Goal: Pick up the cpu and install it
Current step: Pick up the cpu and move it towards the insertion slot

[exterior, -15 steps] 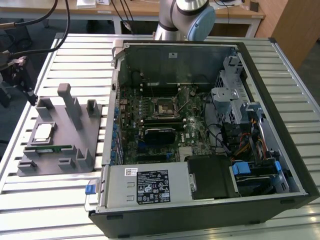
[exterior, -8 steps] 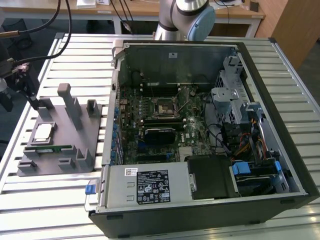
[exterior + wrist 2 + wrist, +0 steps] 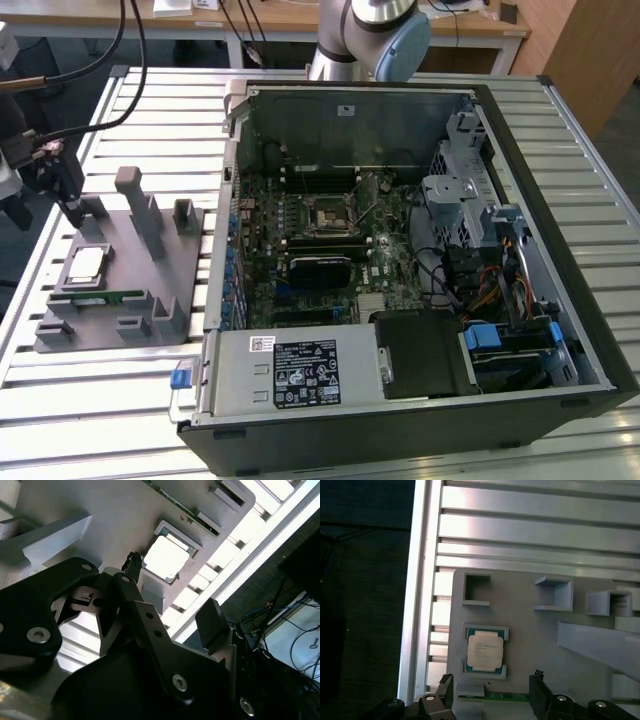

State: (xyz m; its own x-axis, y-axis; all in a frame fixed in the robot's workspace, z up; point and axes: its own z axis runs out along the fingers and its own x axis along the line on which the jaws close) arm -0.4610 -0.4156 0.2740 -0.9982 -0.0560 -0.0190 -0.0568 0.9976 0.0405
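Gripper [image 3: 66, 195] is hanging over the grey fixture [image 3: 150, 275] at the exterior view's left, well apart from the open computer case [image 3: 300, 440] on the slatted bench [image 3: 90, 420]. From here the cpu [image 3: 85, 265] sits flat in its recess on the fixture, close under the gripper, and I get the socket [image 3: 330, 213] on the board inside the case, dark in the middle. Over to the first wrist view: the cpu [image 3: 484, 650] lies silver side up, with the gripper [image 3: 491, 680] near it, jaws wide and holding nothing. The green memory stick [image 3: 506, 696] lies just beside the cpu's recess, between the fingers [image 3: 538, 692]. The second wrist view gives me the slant: the cpu [image 3: 166, 557] looks bright, and the gripper [image 3: 172, 592] has one finger close by the recess corner. Whether it touches, I cannot tell.
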